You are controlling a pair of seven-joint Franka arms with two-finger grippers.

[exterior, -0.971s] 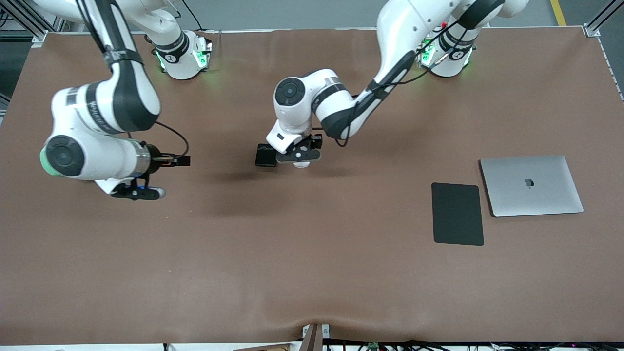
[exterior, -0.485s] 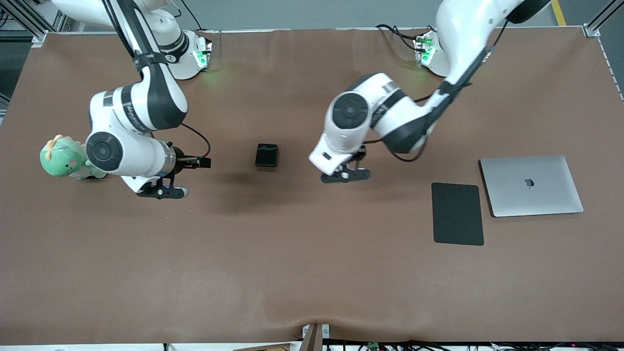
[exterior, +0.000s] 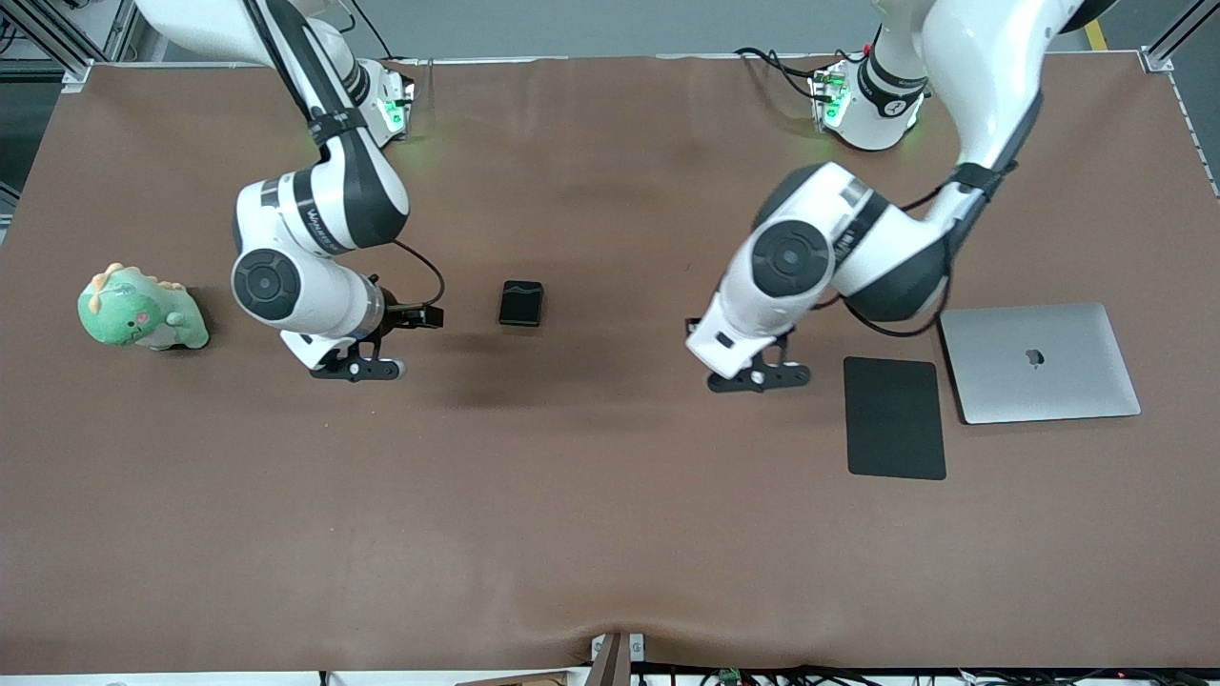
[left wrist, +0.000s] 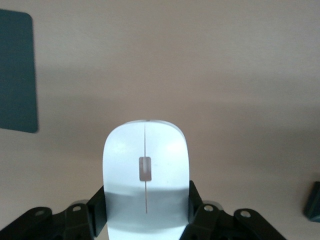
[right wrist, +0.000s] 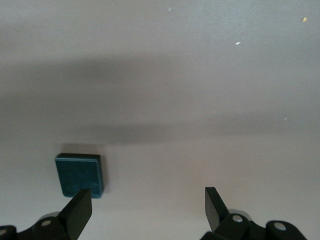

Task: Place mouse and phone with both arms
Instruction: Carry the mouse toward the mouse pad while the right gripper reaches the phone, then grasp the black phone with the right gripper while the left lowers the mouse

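Note:
The white mouse [left wrist: 145,170] with its grey centre line is clamped between the black fingers of my left gripper [left wrist: 146,201]. In the front view that gripper [exterior: 758,378] hangs over the brown table beside the black pad, and the wrist hides the mouse. The small black phone [exterior: 521,303] lies on the table between the two arms. My right gripper [exterior: 355,369] is open, over the table beside the phone toward the right arm's end. In the right wrist view the phone [right wrist: 80,174] lies just off one fingertip of the right gripper [right wrist: 147,205], with nothing between its fingers.
A flat black pad [exterior: 894,417] lies toward the left arm's end, with a closed silver laptop [exterior: 1039,362] beside it. A green plush dinosaur [exterior: 141,310] sits toward the right arm's end. The pad [left wrist: 17,72] also shows in the left wrist view.
My left arm has carried the mouse away from the phone toward the black pad. My right arm has swung in toward the phone, uncovering the green plush toy.

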